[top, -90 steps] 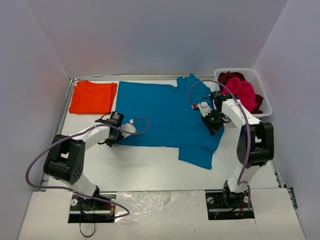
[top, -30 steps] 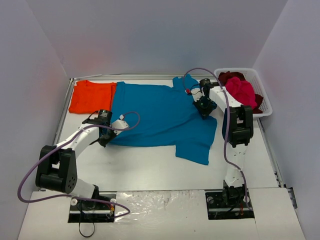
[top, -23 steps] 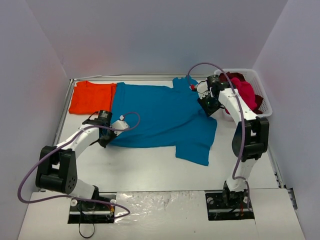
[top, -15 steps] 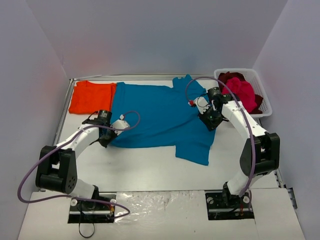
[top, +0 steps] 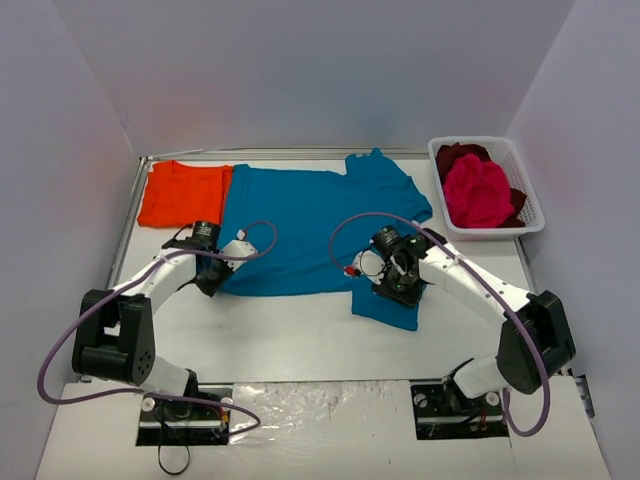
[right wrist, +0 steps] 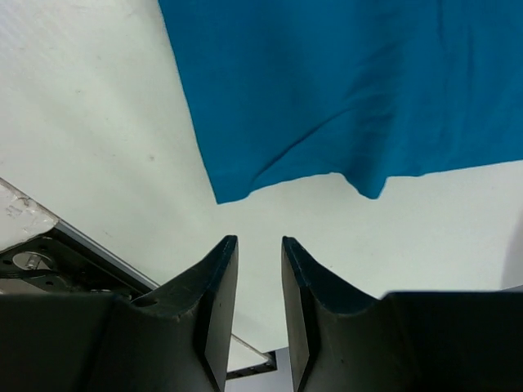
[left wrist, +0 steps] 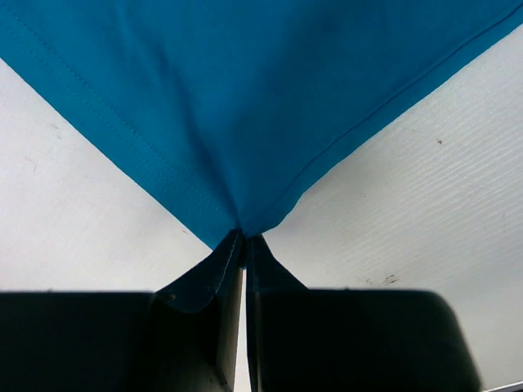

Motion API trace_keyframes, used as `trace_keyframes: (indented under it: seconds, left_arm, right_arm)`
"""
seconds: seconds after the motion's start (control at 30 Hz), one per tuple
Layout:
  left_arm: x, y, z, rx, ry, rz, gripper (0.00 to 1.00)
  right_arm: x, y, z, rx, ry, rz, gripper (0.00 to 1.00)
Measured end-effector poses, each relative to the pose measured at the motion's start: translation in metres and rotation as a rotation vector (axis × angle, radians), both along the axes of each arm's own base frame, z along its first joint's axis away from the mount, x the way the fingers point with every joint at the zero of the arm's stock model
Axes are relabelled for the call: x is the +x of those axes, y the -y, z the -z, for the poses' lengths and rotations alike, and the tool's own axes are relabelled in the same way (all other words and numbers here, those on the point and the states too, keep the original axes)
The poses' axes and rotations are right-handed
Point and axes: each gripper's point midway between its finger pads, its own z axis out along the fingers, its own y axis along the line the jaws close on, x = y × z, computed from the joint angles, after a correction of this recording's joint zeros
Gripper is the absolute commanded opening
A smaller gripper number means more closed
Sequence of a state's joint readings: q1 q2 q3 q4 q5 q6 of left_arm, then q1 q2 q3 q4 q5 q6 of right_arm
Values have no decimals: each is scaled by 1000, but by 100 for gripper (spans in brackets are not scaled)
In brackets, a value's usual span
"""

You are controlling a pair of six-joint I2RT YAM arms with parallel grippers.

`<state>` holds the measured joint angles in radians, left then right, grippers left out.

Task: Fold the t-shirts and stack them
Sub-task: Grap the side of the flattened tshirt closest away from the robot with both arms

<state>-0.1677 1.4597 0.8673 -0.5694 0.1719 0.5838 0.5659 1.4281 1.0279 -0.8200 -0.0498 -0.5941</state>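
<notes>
The teal-blue t-shirt [top: 310,225] lies spread flat in the middle of the table. My left gripper [top: 212,280] is shut on its near left hem corner; in the left wrist view the cloth [left wrist: 245,98] runs into the closed gripper [left wrist: 243,238]. My right gripper [top: 396,280] hovers over the near right sleeve, open and empty; in the right wrist view the sleeve [right wrist: 343,90] lies just beyond the gripper [right wrist: 259,242]. A folded orange t-shirt [top: 183,192] lies at the far left. The magenta-pink t-shirt [top: 477,190] and dark red t-shirt [top: 460,154] sit bunched in the basket.
The white slotted basket [top: 530,218] stands at the far right by the wall. Walls enclose the table on three sides. The table's metal edge [right wrist: 49,245] shows at the lower left of the right wrist view.
My right arm has swung from the shirt's right edge by the basket to the near right sleeve. The left gripper still holds the hem corner.
</notes>
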Motion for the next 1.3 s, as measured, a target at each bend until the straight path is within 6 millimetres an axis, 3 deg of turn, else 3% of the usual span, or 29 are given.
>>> trace_keyframes:
  seconds: [0.17, 0.5, 1.3]
  left_arm:
    - [0, 0, 0, 0, 2, -2, 2]
    - [-2, -2, 3, 8, -2, -4, 2]
    - [-1, -2, 3, 11, 3, -5, 2]
  right_arm:
    - [-15, -2, 13, -70, -34, -48, 29]
    - [-16, 8, 34, -189, -87, -63, 37]
    - [-26, -7, 70, -237, -183, -132, 39]
